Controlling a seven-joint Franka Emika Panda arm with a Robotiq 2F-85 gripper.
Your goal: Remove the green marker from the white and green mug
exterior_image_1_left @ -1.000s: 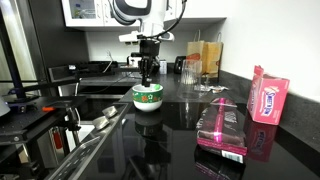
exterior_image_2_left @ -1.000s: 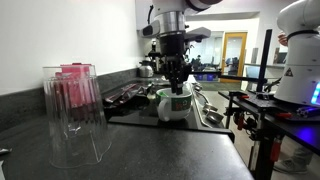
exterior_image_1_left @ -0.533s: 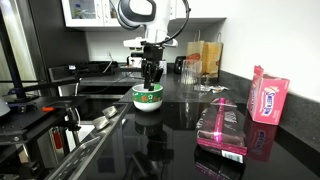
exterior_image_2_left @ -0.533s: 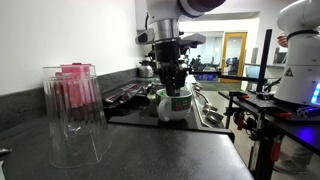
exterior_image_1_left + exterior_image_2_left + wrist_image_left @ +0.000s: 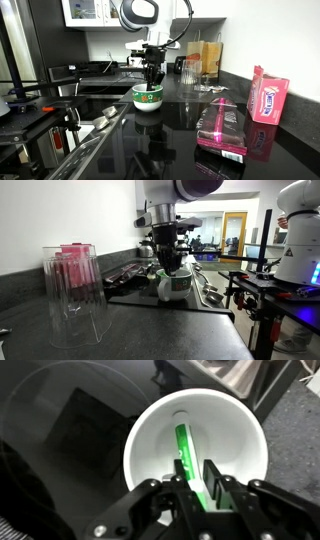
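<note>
The white and green mug (image 5: 148,96) stands on the black counter near the stove front; it also shows in the other exterior view (image 5: 175,284). In the wrist view I look straight down into its white bowl (image 5: 150,430). The green marker (image 5: 183,442) lies slanted inside it, one end toward the far wall. My gripper (image 5: 197,478) hangs right over the mug (image 5: 150,82), its fingertips down inside the rim (image 5: 172,266). The fingers are open and straddle the marker's near end; a gap shows beside one finger.
A pink box (image 5: 268,100) and a pink wrapped packet (image 5: 222,125) lie on the counter. A clear glass jar (image 5: 72,290) stands close to the camera. Glass containers (image 5: 205,60) stand by the back wall. The stove front (image 5: 100,95) lies beside the mug.
My gripper has come down a little toward the mug, so its fingertips now reach inside the rim. The mug and marker have not moved.
</note>
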